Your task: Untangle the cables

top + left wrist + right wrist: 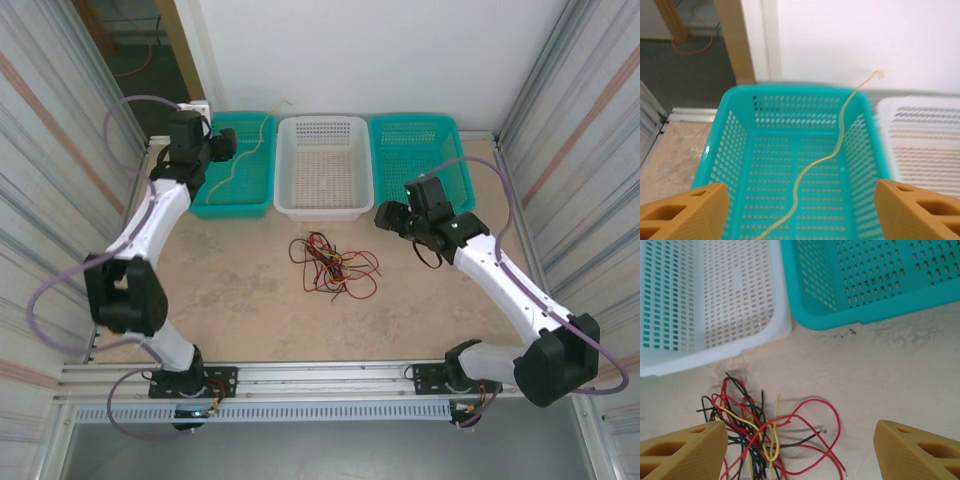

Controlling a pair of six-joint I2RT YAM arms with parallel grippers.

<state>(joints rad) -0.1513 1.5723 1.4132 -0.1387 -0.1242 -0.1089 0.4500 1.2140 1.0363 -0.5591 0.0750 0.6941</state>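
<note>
Beige tabletop (230, 290), corrugated side walls (60, 150), white back wall (380, 50); cables (333, 265) tangled centrally; left gripper (800, 192), right gripper (800, 432) spread wide, empty.

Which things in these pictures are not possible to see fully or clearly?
- Left wrist view: the tan cable is cut off at its near end by the bottom edge.
- Right wrist view: the cable tangle is cut off below by the bottom edge, and partly hidden by a claw finger.
- Top view: the tangle's strands are too small to count.
</note>
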